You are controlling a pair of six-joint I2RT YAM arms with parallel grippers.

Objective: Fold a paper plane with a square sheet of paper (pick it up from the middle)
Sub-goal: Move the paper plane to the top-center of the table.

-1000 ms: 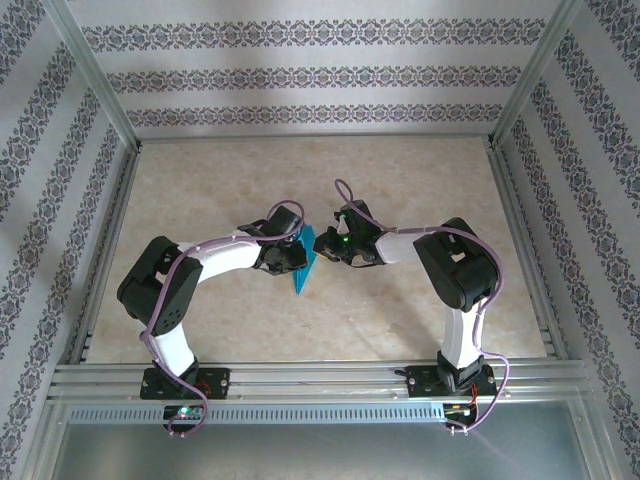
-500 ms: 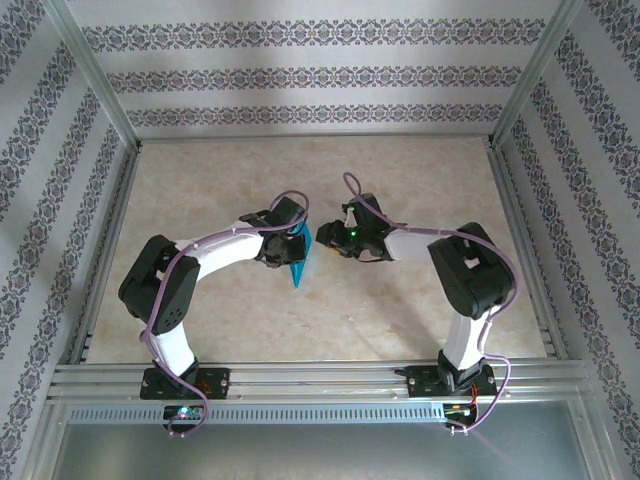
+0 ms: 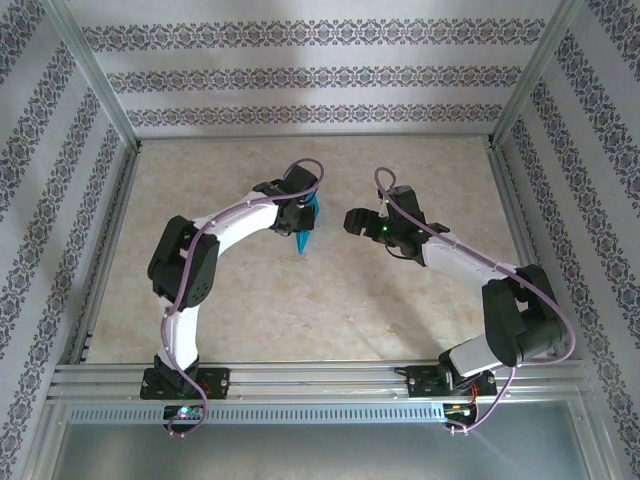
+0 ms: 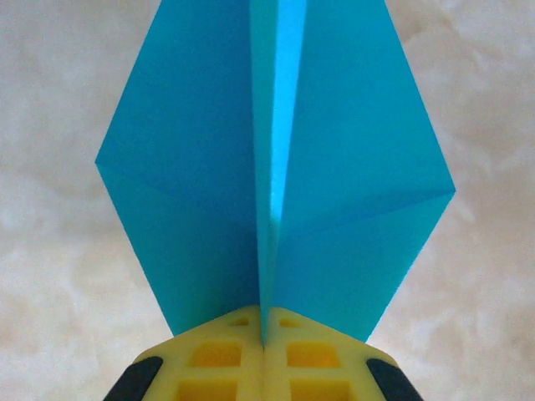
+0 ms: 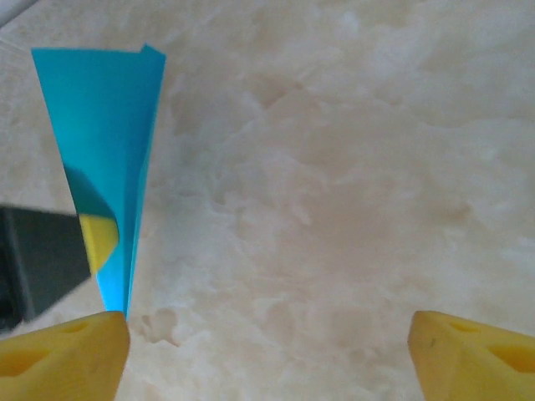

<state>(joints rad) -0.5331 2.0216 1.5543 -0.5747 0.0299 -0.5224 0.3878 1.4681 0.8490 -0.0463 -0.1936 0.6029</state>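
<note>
Folded paper plane (image 4: 276,184) held over table (image 3: 400,300).
On its centre crease, left gripper (image 4: 263,334) clamped; right gripper (image 5: 267,338) spread wide, empty, nearby.

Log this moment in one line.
left end effector: shut on paper plane | right end effector: open, holding nothing | grip: centre crease

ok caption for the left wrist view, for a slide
Left gripper pinching the folded teal paper plane along its centre crease

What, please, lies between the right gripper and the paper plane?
Bare table, nothing else: in the top view an open stretch of it separates the right gripper from the paper plane, which the left gripper holds.
</note>
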